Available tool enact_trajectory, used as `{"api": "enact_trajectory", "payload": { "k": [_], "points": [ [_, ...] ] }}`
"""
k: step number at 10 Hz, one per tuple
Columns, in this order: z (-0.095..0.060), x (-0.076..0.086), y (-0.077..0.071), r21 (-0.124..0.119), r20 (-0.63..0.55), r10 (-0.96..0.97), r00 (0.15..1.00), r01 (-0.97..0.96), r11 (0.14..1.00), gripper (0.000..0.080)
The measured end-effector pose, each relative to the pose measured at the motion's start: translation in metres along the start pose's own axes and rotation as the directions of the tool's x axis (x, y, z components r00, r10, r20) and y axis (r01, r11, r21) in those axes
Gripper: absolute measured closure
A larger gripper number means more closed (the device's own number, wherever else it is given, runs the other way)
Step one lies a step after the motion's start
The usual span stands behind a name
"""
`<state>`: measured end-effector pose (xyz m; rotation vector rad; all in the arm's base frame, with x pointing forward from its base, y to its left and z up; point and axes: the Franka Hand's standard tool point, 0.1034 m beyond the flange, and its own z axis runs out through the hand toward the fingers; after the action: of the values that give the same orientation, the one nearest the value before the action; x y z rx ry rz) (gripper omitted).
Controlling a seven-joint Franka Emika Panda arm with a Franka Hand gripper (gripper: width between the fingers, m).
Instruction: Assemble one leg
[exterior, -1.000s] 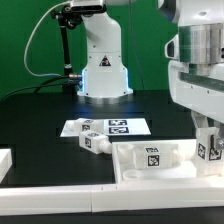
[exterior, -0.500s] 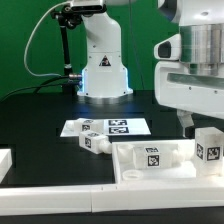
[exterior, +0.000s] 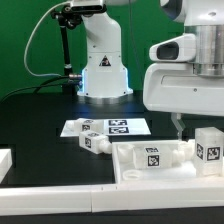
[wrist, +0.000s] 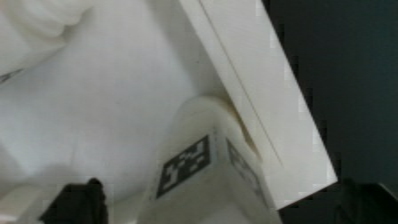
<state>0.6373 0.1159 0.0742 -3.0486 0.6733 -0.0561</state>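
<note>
A leg (exterior: 208, 150), a chunky white peg with a square tag, stands upright at the right end of the large white rimmed panel (exterior: 135, 165) in the exterior view. My gripper (exterior: 183, 127) is around its top, not touching it. In the wrist view the same leg (wrist: 210, 165) lies between my gripper's (wrist: 222, 208) spread dark fingertips (wrist: 80, 203), which do not touch it. The gripper is open and empty. A second leg (exterior: 95, 143) lies on the table beside the panel.
The marker board (exterior: 108, 127) lies behind the lying leg. The robot base (exterior: 103, 70) stands at the back. A white part (exterior: 5, 160) shows at the exterior view's left edge. The panel's rim (wrist: 249, 90) borders black table in the wrist view.
My gripper was down around the upright leg. It has opened in place, and the leg stays standing at the panel's right end.
</note>
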Motion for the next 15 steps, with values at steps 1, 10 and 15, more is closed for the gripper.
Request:
{"api": "enact_trajectory", "payload": {
  "k": [1,10,15],
  "points": [
    [0.0,0.002,0.001,0.002,-0.01,-0.181,0.983,0.181,0.983,0.0151],
    [-0.001,-0.001,-0.002,-0.005,-0.027,0.41,0.912,-0.41,0.912,0.0515],
    [0.002,0.001,-0.009,0.052,0.015,0.941,0.338,-0.94,0.337,0.0515]
  ]
}}
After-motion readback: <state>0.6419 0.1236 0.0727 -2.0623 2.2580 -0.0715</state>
